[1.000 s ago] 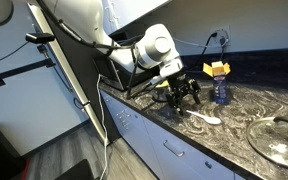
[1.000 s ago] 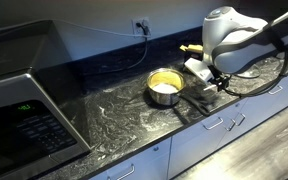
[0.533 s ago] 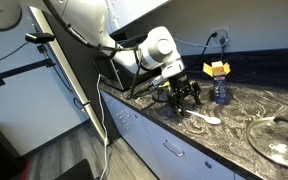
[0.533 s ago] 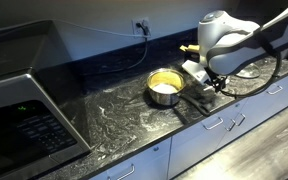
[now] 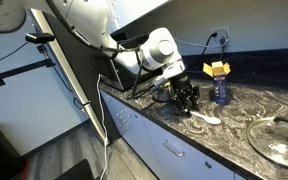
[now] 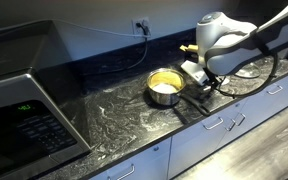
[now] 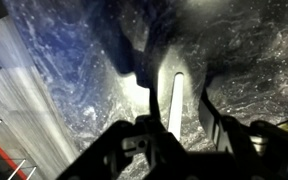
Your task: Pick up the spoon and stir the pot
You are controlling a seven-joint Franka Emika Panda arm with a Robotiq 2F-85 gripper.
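The white spoon [image 5: 207, 118] lies flat on the dark marbled counter, its bowl pointing away from the gripper. My gripper [image 5: 187, 98] stands over its handle end, fingers down at the counter. In the wrist view the pale handle [image 7: 174, 108] runs between the two dark fingers [image 7: 210, 100] of the gripper [image 7: 176, 84]. The jaws are partly drawn in, and a gap still shows on the handle's right side. The shiny steel pot [image 6: 164, 87] with a yellowish inside sits beside the gripper [image 6: 216, 85], its dark handle toward the counter's front edge.
A blue box with open yellow flaps [image 5: 219, 86] stands behind the spoon near the wall. A large glass lid [image 5: 279, 140] lies further along the counter. A microwave [image 6: 24, 112] sits at the counter's other end. The counter's front edge [image 5: 154, 122] is close to the gripper.
The gripper's fingers have narrowed from wide open toward the spoon's handle. The arm has barely moved, and the spoon lies where it was.
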